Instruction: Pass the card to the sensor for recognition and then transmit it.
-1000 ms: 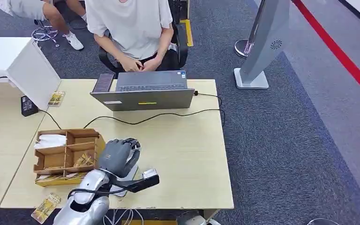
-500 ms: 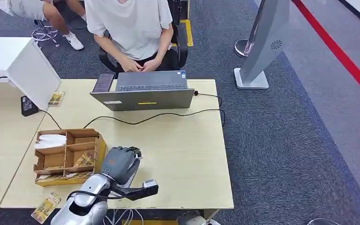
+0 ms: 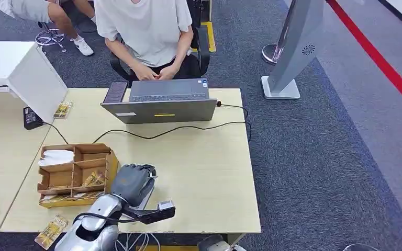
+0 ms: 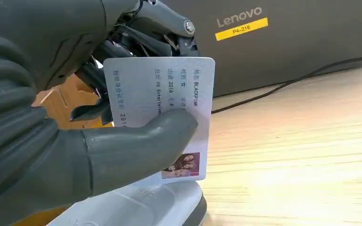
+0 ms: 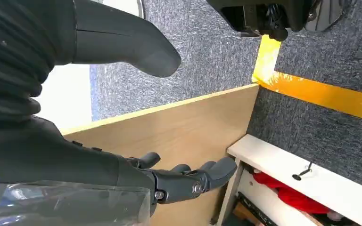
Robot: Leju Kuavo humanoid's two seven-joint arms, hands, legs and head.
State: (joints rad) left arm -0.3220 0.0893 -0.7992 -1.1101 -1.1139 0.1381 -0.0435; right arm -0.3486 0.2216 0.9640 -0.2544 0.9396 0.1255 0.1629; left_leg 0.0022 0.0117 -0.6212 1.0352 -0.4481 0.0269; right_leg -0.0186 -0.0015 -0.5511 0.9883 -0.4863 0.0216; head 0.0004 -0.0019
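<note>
Head view, lower left of the frame: my left hand point(image 3: 132, 183) is over the near edge of the wooden surface point(image 3: 209, 167), just right of the compartmented wooden box point(image 3: 76, 174). In the left wrist view I see this hand point(image 4: 66, 117) grasping the card point(image 4: 162, 103), the thick thumb point(image 4: 141, 141) pressed across the card's printed face and the darker fingers point(image 4: 146, 28) behind it. The card stands roughly upright, its lower edge just above or touching the white sensor point(image 4: 136, 205); I cannot tell which. The card carries lines of print and a small photo at one corner.

Centre of the head view: a grey laptop point(image 3: 159, 102) sits at the far edge of the surface, its lid back towards me; the wrist view shows a yellow label point(image 4: 241, 28) on it. A black cable point(image 3: 178, 128) runs across the surface in front of it. A person point(image 3: 146, 31) in a pale shirt sits behind the laptop, hands together in the lap.

Right wrist view: my right hand point(image 5: 160, 174) grasps nothing, fingers extended and apart, beside a wooden panel point(image 5: 179, 127) over grey carpet point(image 5: 207, 56).
</note>
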